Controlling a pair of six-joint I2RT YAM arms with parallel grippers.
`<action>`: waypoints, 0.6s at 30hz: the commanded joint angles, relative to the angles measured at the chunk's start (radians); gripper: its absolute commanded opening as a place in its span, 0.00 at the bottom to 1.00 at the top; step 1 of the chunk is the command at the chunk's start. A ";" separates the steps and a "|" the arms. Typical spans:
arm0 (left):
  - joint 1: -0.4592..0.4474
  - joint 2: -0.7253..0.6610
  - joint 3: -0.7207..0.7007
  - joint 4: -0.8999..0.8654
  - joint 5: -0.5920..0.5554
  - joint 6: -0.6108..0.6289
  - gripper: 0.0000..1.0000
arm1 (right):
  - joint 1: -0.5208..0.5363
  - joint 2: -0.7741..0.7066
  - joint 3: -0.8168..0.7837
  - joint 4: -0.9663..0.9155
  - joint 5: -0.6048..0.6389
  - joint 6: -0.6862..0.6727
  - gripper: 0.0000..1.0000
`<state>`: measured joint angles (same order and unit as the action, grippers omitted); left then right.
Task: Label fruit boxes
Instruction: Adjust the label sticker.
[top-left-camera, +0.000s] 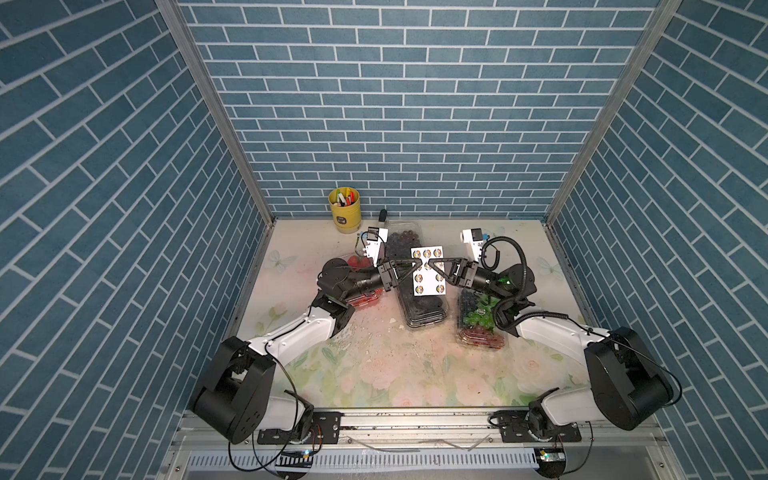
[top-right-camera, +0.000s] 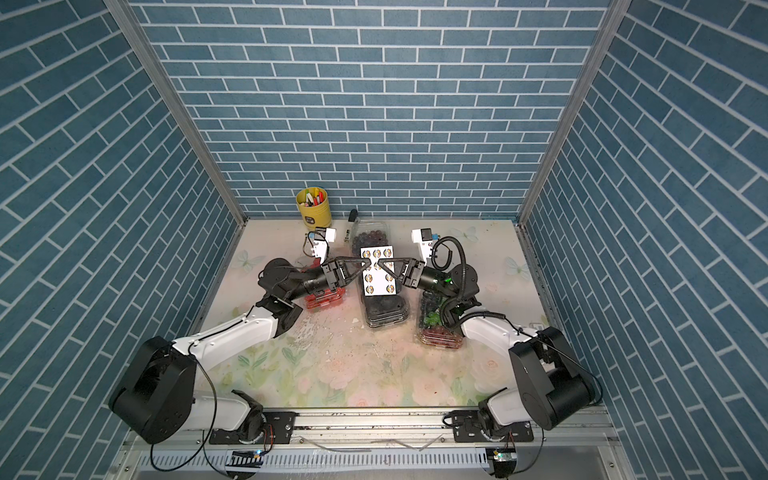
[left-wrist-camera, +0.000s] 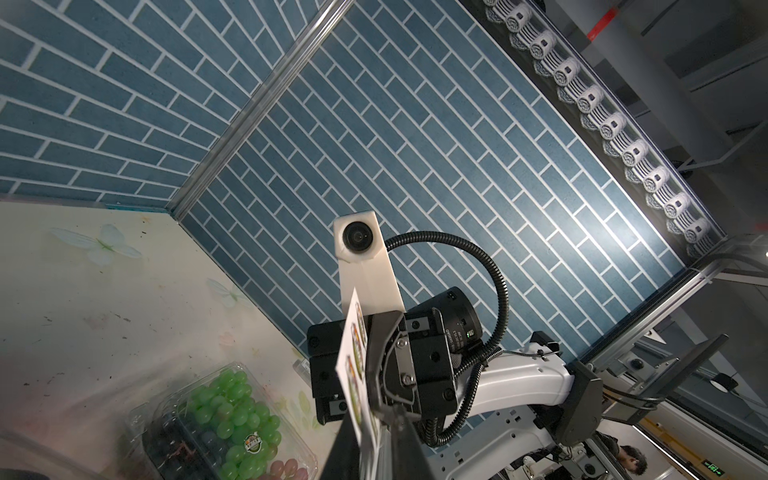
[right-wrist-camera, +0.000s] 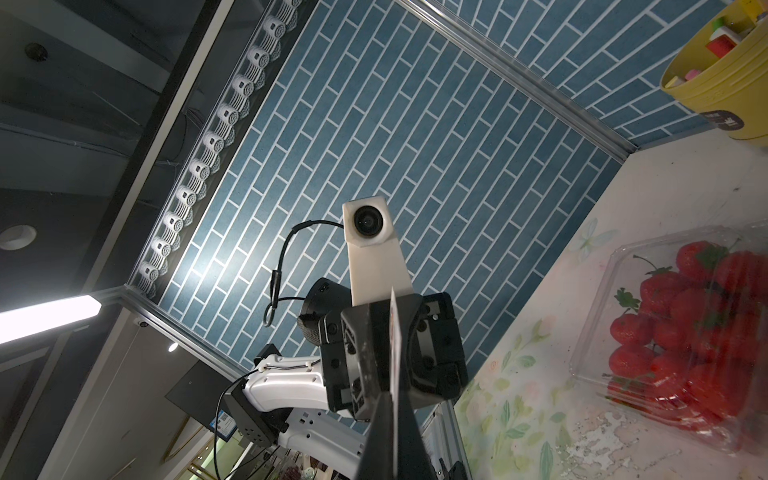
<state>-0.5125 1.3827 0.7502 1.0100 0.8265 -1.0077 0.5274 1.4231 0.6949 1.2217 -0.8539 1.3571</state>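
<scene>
- We are labelling: strawberry box (top-left-camera: 356, 262) at 9 o'clock of the sheet (top-left-camera: 426, 286), black box (top-left-camera: 424, 309) beneath, grape box (top-left-camera: 401, 239) at 12, mixed box (top-left-camera: 482, 328) at 4.
- Our right gripper (top-left-camera: 431, 264) is clamping the sheet aloft.
- Our left gripper (top-left-camera: 417, 262) is meeting its edge; we cannot tell its grip.
- Next, we are needing a clean sticker (top-left-camera: 427, 252) peel.

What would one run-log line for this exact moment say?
right end effector: shut on sticker sheet | left end effector: at its opposite edge, grip unclear | sheet: aloft over black-fruit box
</scene>
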 joint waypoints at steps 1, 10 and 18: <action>0.004 0.006 0.000 0.050 0.006 -0.012 0.11 | 0.005 0.002 0.029 0.063 -0.017 0.033 0.00; 0.003 0.036 0.005 0.061 0.020 -0.029 0.00 | 0.006 0.020 0.033 0.122 -0.021 0.062 0.00; 0.002 0.077 0.005 0.195 0.029 -0.129 0.00 | 0.013 0.055 0.038 0.167 -0.025 0.088 0.00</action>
<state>-0.5068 1.4513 0.7502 1.1027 0.8322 -1.0901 0.5274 1.4662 0.6949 1.3243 -0.8574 1.3956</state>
